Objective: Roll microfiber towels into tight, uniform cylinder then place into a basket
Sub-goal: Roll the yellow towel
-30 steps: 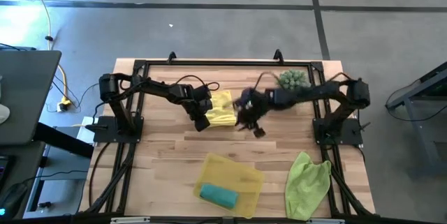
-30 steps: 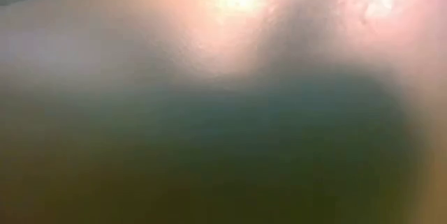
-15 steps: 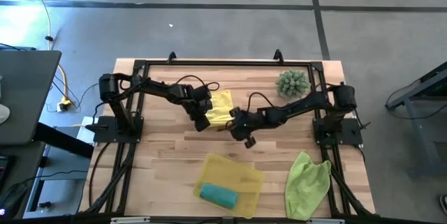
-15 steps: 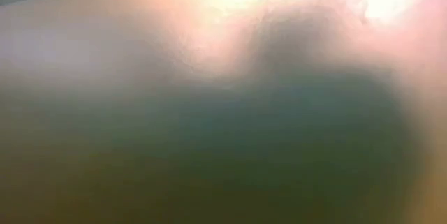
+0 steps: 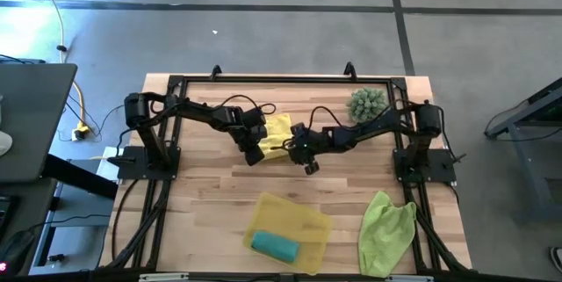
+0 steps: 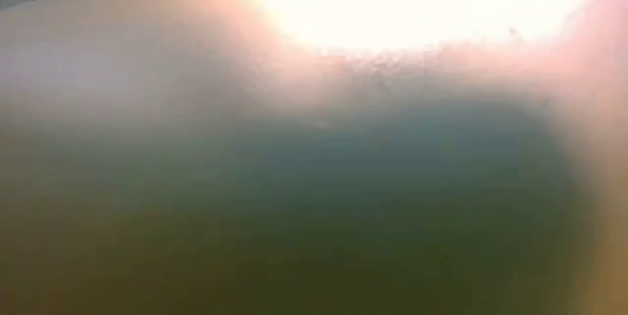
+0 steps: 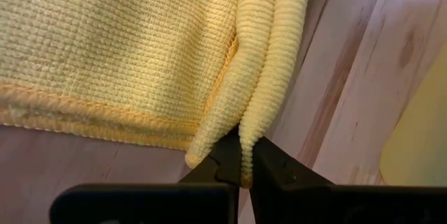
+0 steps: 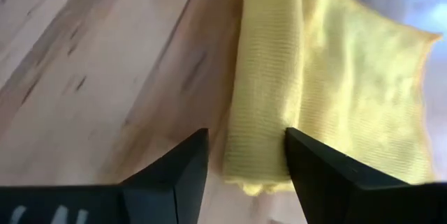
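Two hands meet at the yellow towel (image 5: 279, 135) near the desk's (image 5: 211, 185) middle-back. Left hand (image 5: 255, 152) sits at the towel's left edge, fingers pressed together, pinching a doubled fold of the cloth's edge (image 7: 260, 98) — wrist view shows the rolled lip clamped between the tips. Right hand (image 5: 299, 148) is just beside the towel's right edge, fingers part open, nothing held; in its wrist view the started roll (image 8: 269, 105) lies straight ahead, its near end sitting in the gap between the two fingers (image 8: 174, 175).

Key relation: the roll's long axis runs away from the right hand, roughly in line with its reach, so the fingers straddle the roll's end rather than lie across it. Right hand is the nearer free one; judged next move is closing on that roll end or tucking it while the left holds the cloth taut.

Teal towel (image 5: 275, 246) lies rolled in the basket (image 5: 303, 220) at desk front. Lime green towel (image 5: 386, 220) lies crumpled, unrolled, front right. Low view shows nothing usable
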Controlling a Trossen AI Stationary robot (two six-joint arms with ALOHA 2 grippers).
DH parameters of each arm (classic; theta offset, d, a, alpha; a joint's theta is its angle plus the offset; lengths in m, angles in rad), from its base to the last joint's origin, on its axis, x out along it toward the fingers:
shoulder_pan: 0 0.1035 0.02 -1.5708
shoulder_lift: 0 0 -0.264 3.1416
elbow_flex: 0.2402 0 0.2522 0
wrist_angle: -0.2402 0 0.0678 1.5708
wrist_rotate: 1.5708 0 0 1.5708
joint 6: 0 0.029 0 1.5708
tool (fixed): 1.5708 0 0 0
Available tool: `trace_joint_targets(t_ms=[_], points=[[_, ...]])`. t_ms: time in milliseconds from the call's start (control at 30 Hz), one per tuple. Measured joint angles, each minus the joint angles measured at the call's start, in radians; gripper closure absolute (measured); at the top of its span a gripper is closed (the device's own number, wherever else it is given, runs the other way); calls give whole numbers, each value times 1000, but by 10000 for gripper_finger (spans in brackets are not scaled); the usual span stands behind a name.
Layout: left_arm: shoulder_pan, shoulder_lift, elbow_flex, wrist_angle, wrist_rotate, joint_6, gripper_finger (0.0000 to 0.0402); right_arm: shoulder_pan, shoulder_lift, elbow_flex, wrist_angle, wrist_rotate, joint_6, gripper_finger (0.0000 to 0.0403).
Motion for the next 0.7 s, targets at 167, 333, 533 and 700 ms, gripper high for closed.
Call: trace_joint_targets(t_ms=[167, 333, 533, 700], points=[[2, 2, -3, 25, 39, -2, 399, -17, 51, 3, 19, -48, 7, 222], [0, 6, 17, 25, 56, -6, 393, -36, 62, 4, 22, -49, 60, 224], [-3, 9, 42, 13, 77, -1, 371, -66, 65, 4, 1, -71, 183, 271], [-2, 8, 46, -4, 81, 18, 353, -72, 66, 4, -26, -69, 251, 331]])
